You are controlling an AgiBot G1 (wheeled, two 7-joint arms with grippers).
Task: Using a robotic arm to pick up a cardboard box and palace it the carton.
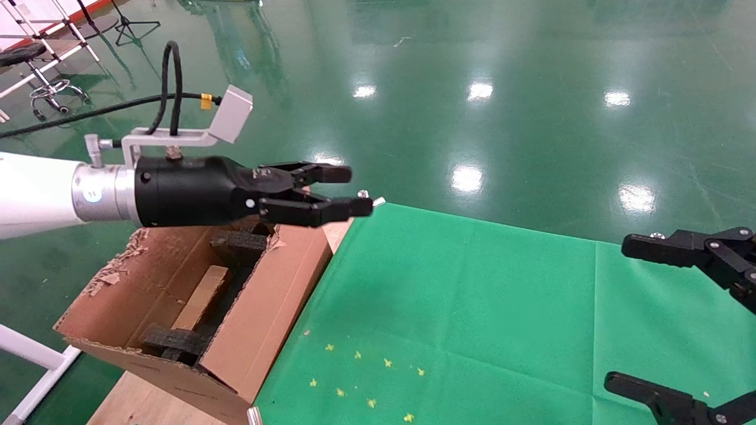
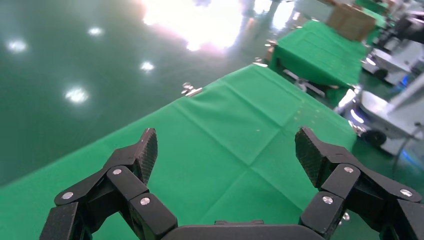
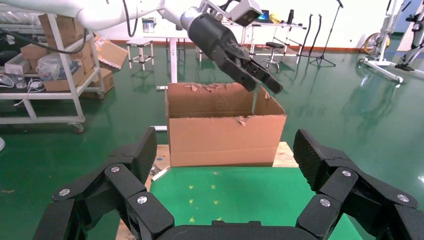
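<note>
Cardboard box (image 1: 201,297) lies inside carton (image 1: 260,319); left claw (image 1: 348,192), above the carton, is spread and empty, and should withdraw clear of its flaps.

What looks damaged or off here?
The large brown corrugated carton has ragged, torn flap edges, with shreds also along its far rim in the right wrist view. Small yellow crosses stand in two rows on the green tablecloth. Otherwise nothing stands out.

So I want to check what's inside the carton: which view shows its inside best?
The head view: it looks down into the carton at the foam blocks. The right wrist view shows only its walls; the left wrist view misses it.
</note>
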